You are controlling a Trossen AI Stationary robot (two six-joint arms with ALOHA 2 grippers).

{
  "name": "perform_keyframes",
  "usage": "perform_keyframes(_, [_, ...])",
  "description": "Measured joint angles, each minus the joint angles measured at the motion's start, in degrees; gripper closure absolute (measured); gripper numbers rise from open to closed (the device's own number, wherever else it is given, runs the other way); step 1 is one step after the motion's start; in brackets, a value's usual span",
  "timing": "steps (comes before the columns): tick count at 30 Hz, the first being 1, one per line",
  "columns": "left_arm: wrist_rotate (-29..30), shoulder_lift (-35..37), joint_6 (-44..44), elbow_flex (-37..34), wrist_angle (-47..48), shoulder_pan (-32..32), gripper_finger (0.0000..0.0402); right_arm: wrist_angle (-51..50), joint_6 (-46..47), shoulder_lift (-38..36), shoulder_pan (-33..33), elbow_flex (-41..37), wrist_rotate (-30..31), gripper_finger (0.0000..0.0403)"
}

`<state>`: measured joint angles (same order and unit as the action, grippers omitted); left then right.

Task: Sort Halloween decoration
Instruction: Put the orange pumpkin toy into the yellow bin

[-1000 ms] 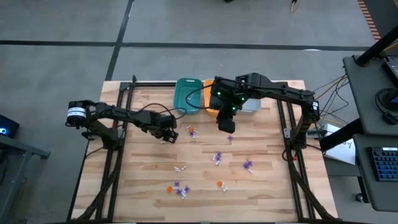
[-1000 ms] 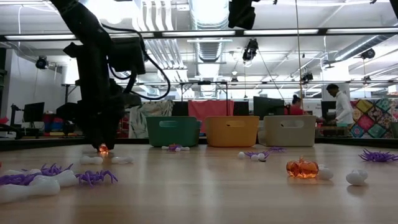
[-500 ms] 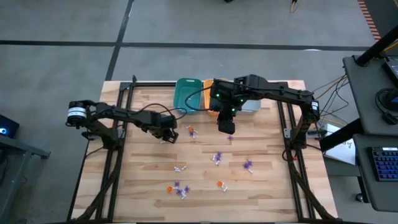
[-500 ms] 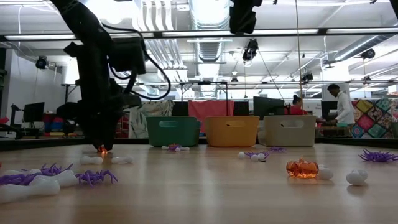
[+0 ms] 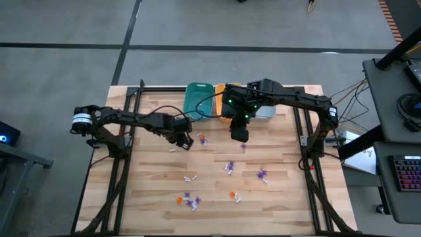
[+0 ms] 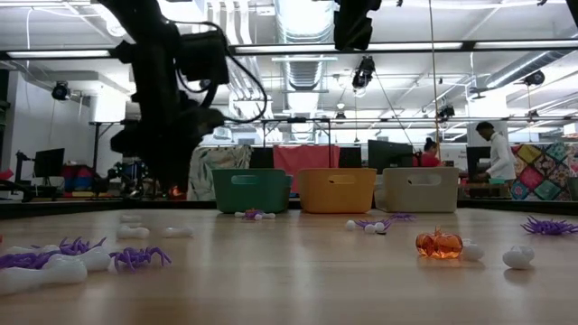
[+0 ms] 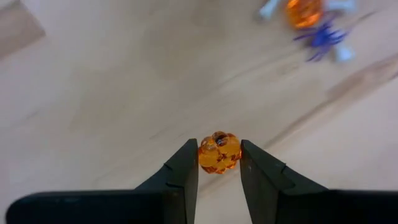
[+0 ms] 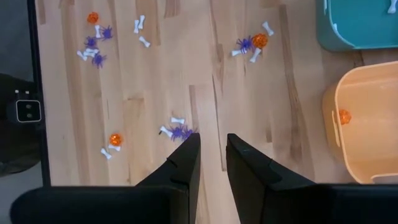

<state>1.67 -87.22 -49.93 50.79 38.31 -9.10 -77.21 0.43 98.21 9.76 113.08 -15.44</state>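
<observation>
Counter [image 5: 151,197]: wooden, trinkets scattered over the middle and toward 6 o'clock in the high view.
Bins: three in a row at 12 o'clock: teal bin [image 5: 198,100], orange bin [image 6: 337,190], grey bin [image 6: 421,189]. One orange piece already lies in the orange bin in the right wrist view.
Left gripper [image 7: 219,163]: fingers closed narrow on an orange pumpkin [image 7: 219,152].
Change: a second ago the left gripper sat low at the counter with wider fingers; now it has lifted clear, pumpkin pinched. Judged: pick done, carry to the orange bin comes next.
Right gripper [image 8: 211,149]: high over the counter near the bins, fingers narrow, nothing between them; waiting.
Loose count, right wrist view: three orange pumpkins, roughly five purple spiders, about ten white bones; small ones uncertain.
</observation>
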Motion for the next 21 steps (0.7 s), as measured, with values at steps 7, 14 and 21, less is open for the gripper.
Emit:
perform_keyframes(7, [0.2,0.0,4.1,6.2,1.7,0.0,0.0326,-0.5,-0.3,-0.7,0.0,0.0,0.0,0.0337])
perform_keyframes(14, [0.8,0.1,9.7,13.4,1.3,-1.5,0.0326,-0.4,-0.5,-5.0,0.0,-0.3,0.1,0.0337])
perform_keyframes(21, [0.9,-1.0,15.7,20.4,-0.4,-5.0,0.0326,6.3,-0.5,-11.8,0.0,-5.6,0.4,0.0337])
